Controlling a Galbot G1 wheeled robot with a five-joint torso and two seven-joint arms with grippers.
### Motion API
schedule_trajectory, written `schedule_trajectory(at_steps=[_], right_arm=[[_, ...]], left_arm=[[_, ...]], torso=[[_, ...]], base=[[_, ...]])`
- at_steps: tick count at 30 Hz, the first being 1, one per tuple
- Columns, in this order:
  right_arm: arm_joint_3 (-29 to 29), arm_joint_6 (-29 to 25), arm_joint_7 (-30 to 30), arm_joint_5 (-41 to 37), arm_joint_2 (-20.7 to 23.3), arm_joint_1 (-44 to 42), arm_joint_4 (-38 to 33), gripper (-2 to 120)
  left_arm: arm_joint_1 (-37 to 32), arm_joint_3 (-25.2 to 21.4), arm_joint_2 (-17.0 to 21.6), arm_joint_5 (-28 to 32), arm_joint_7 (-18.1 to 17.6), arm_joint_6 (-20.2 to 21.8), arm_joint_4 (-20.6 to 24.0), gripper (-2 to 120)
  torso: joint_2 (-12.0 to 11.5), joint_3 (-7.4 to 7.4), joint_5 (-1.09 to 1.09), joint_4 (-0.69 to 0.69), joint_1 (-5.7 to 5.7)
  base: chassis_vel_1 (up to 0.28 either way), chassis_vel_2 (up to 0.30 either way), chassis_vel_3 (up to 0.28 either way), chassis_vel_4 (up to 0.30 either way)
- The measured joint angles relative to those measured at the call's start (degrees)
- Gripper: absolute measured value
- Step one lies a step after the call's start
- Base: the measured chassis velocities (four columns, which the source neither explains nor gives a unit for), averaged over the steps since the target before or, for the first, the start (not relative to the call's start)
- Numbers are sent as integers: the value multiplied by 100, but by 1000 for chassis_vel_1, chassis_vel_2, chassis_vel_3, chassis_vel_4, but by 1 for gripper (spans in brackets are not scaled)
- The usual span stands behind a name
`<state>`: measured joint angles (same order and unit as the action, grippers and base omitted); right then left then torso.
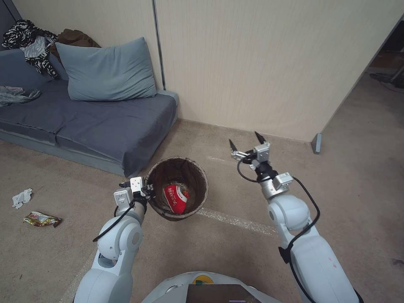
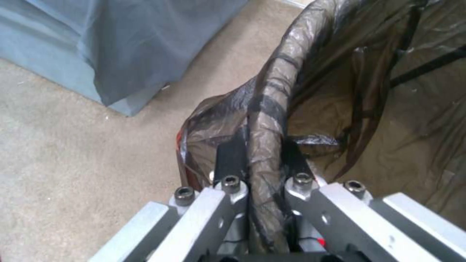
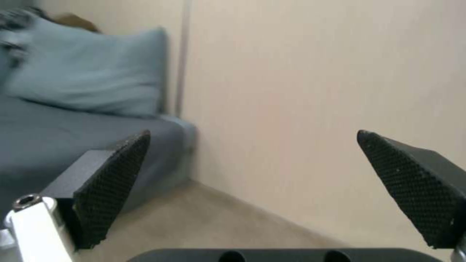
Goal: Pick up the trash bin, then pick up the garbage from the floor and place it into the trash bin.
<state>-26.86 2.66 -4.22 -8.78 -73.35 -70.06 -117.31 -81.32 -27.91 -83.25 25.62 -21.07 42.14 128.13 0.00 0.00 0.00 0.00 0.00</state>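
Left claw [image 1: 148,191] is clamped on the near-left rim of the trash bin [image 1: 179,187], one finger [image 2: 230,160] outside the rim and the other inside, squeezing the bag folded over the edge. In the left wrist view the rim [image 2: 272,120] runs straight out from between the two dark fingers, wrapped in crinkled, glossy brown film that is thin enough to see through. The bin is round and bucket-shaped, tilted so that its mouth faces the head camera, and it sits just in front of the sofa's corner. Inside lies a crushed red-and-white snack packet [image 1: 176,198], resting low against the liner.

Right claw [image 1: 246,144] is held up beside the bin, well apart from it and nearer the wall, with its fingers spread wide and nothing between them. Their pads [image 3: 109,189] are black, wedge-shaped and finely knurled.

On the beige short-pile carpet [image 1: 235,248], off to the left of the left arm, lie a crumpled white tissue [image 1: 22,198] and a shiny yellow snack wrapper [image 1: 41,219], close to each other and far from both claws. The sofa [image 1: 109,126] is grey-blue fabric with a soft pillow [image 1: 105,71] propped against the pale wall.
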Motion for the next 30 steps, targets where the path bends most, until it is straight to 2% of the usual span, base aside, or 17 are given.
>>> schedule_trajectory(at_steps=[7,17,20,22,30], right_arm=[[-285,-40,338,268,-318,-450,-64,100],[-369,-125,463,415,-486,-639,-104,100],[-449,-239,635,633,-736,-915,-209,100],[-472,-562,759,1067,-1020,-1258,-266,100],[-549,-830,796,1352,-1270,-1510,-267,100]], left_arm=[[-14,-16,-5,-46,1,0,-1,3],[-17,-18,-7,-82,2,0,8,3],[-36,-18,-9,-118,5,0,34,3],[-84,-22,-4,-205,21,0,87,3],[-231,-49,-17,-376,78,-34,166,3]], torso=[[0,0,-1,2,0],[0,0,0,0,0],[0,0,-1,0,0],[0,0,0,1,0],[0,0,-1,1,0]], base=[[0,0,0,0],[0,0,0,0],[0,0,0,0],[0,0,0,0],[0,0,0,0]])
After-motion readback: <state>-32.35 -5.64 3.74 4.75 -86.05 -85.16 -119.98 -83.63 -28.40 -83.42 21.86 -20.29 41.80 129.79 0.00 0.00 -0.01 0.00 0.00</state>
